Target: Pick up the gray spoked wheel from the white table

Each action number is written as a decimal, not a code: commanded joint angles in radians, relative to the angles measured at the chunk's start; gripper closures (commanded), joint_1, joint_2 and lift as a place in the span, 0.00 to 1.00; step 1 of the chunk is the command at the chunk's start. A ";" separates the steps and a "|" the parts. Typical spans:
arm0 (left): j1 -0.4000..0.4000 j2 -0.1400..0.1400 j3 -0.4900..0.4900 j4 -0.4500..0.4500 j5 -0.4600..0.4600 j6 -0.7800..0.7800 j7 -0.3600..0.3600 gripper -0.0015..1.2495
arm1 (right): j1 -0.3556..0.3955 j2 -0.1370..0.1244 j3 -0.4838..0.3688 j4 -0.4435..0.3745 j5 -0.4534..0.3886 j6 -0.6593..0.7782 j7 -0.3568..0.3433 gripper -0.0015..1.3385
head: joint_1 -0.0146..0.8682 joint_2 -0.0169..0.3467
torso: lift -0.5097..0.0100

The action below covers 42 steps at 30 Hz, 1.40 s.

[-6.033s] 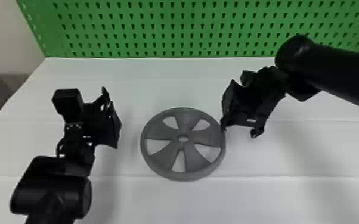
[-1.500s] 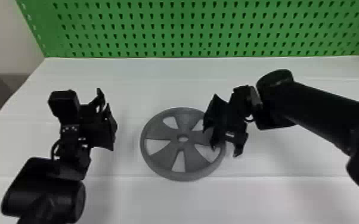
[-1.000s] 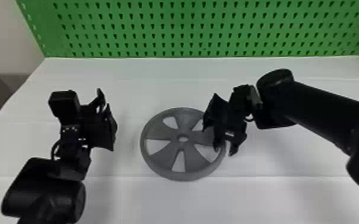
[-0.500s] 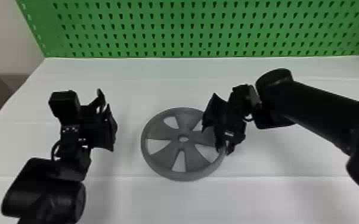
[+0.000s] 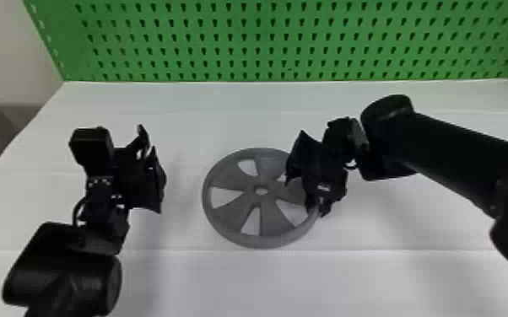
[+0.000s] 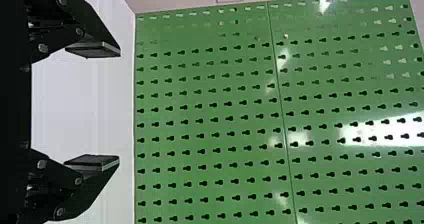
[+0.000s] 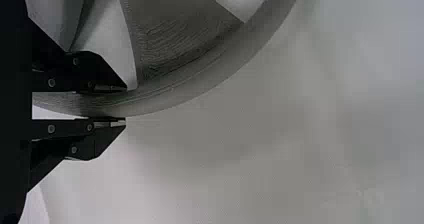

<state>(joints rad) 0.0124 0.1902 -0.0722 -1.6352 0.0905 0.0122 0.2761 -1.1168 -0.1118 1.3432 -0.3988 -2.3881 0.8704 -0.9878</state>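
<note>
Wheel rim [image 5: 261,242] btwn R fingers [image 5: 326,209], L fingers [image 5: 156,185] clear

So the wheel's [image 5: 232,179] flat on the table [image 5: 240,282], pegboard [image 5: 266,44] behind, left gripper [image 5: 148,158] off left, right gripper [image 5: 318,206] at its right rim.

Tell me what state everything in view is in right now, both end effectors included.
Gray spoked wheel: lying flat, rim gripped on its right side.
Right black two-fingered end effector: shut on the wheel's rim.
Left black two-fingered end effector: open and empty, left of the wheel.
White table: bearing the wheel.
Green perforated metal-look panel: upright behind the table.
</note>
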 commanded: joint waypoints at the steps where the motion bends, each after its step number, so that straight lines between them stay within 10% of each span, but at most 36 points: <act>1: -0.002 0.000 0.000 0.000 0.000 0.000 0.000 0.39 | 0.000 -0.002 -0.001 0.000 0.003 0.004 0.000 0.75 | 0.90 0.23 | 0.82; 18: -0.003 0.000 -0.004 0.000 -0.001 0.000 0.002 0.39 | -0.001 -0.003 -0.019 0.000 0.020 0.025 0.000 0.84 | 0.90 0.23 | 0.82; 32: 0.001 0.000 0.000 0.000 -0.001 0.000 0.005 0.39 | 0.011 -0.005 -0.420 -0.011 0.394 0.167 -0.002 0.85 | 0.90 0.23 | 0.82; 42: 0.003 0.000 -0.001 0.000 -0.001 0.000 0.006 0.39 | 0.002 -0.012 -0.493 -0.032 0.469 0.228 -0.023 0.85 | 0.90 0.23 | 0.82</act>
<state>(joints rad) 0.0152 0.1902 -0.0729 -1.6351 0.0889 0.0123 0.2812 -1.1102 -0.1199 0.8628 -0.4283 -1.9282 1.0761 -1.0097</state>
